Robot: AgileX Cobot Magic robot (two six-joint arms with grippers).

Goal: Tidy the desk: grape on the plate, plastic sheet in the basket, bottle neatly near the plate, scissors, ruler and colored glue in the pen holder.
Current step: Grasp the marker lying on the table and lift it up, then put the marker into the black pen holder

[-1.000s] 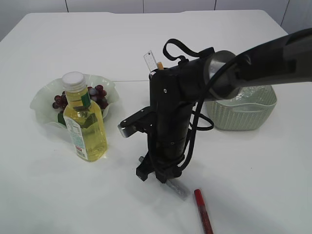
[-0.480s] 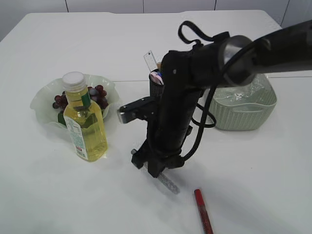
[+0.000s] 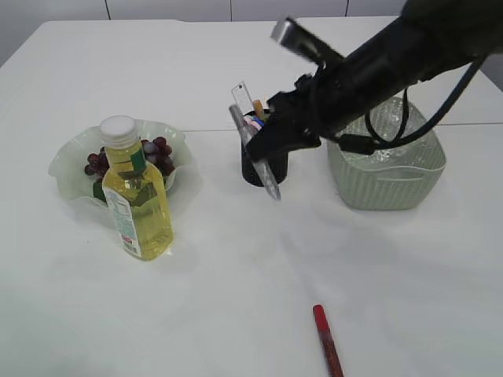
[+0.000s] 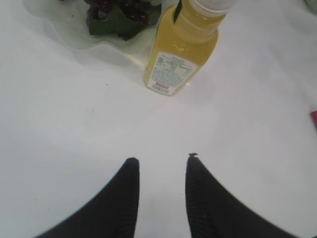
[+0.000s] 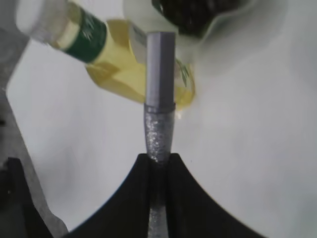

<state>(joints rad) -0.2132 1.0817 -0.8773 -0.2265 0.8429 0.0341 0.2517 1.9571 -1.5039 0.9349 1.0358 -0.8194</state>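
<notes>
Glitter glue (image 5: 159, 119) sits clamped in right claw (image 5: 159, 163), arm tilted beside pen holder (image 3: 253, 169).

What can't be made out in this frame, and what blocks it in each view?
- Pen holder contents: exterior view, the right gripper and its silver glue pen cover them.
- Red pen: cut off by the bottom edge.
- Basket contents: arm hides most.
- Grapes: left wrist view, cropped by the top edge.

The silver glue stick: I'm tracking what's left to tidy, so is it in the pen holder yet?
Not yet. The right gripper holds the silver glue stick slanted beside the pen holder.
</notes>
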